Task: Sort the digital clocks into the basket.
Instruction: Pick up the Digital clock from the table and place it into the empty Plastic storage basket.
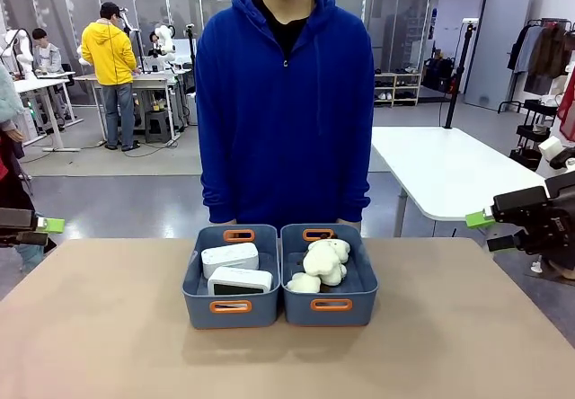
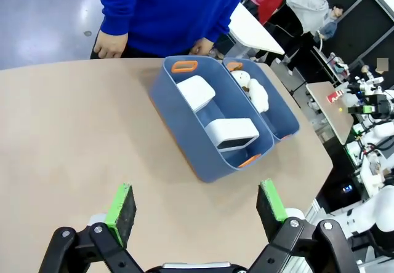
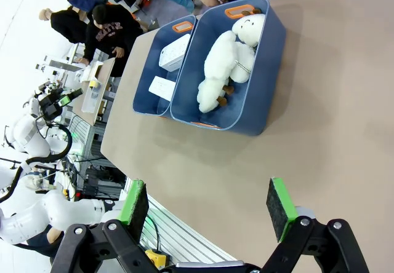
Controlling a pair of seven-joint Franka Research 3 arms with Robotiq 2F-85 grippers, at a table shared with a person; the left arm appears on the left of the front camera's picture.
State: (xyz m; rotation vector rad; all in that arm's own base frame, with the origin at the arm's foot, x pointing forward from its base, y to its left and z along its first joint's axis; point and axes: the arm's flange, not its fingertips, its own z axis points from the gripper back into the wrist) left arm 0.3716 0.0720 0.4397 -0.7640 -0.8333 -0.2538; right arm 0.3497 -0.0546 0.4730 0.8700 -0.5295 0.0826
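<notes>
**Both clocks in the left-hand basket, arms pulled back wide open**

Nearest, the two arms sit at the edges of the tabletop [image 1: 108, 327]. The left gripper [image 2: 197, 206] hangs above bare tabletop with its jaws spread wide and nothing between the green pads. The right gripper [image 3: 209, 202] does likewise out past the tabletop's edge, jaws just as wide, nothing in them. From the front, each arm shows only at the frame's side, well apart from the bins.

Farther in, toward the far edge, two blue-grey bins stand side by side, touching along their long walls. The basket [image 1: 199, 282] on the robot's left holds both digital clocks: the nearer clock [image 1: 240, 280] shows its greyish screen to the front, and the farther clock [image 1: 229, 258] lies just behind it. The other bin [image 1: 364, 282] holds fluffy white plush toys [image 1: 323, 262].

Beyond the bins, a person in a blue hoodie [image 1: 283, 111] stands at the far side, hands low by the tabletop's edge.
</notes>
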